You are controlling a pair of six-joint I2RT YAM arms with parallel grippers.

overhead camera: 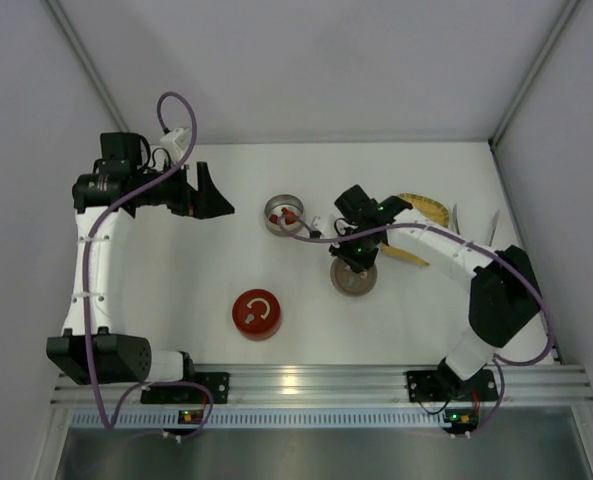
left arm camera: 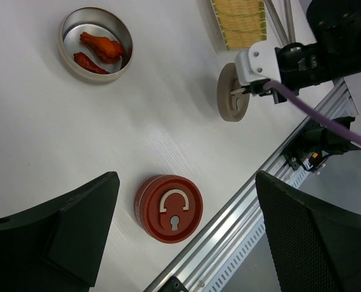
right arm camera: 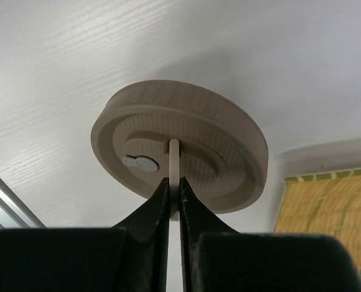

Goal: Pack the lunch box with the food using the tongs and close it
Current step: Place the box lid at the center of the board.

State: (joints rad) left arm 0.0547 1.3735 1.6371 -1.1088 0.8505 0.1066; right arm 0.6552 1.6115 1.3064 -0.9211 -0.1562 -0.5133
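Bright, even, lit from overhead. Soft shadow cast by the beige lid (right arm camera: 186, 121) on the white counter (right arm camera: 58, 61). Glare on the aluminium rail (overhead camera: 296, 378). Right hand (right arm camera: 174, 185) dark, slightly blurred.

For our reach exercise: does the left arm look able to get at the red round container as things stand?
Probably yes. The left gripper hangs open and empty, the red round container sits unobstructed ahead of its fingers, and the right gripper, shut on the beige lid, stands clear.

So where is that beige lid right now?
In the top view the beige lid is right of centre, pinched in the right tool, beside the yellow tray, with the red disc to its left.
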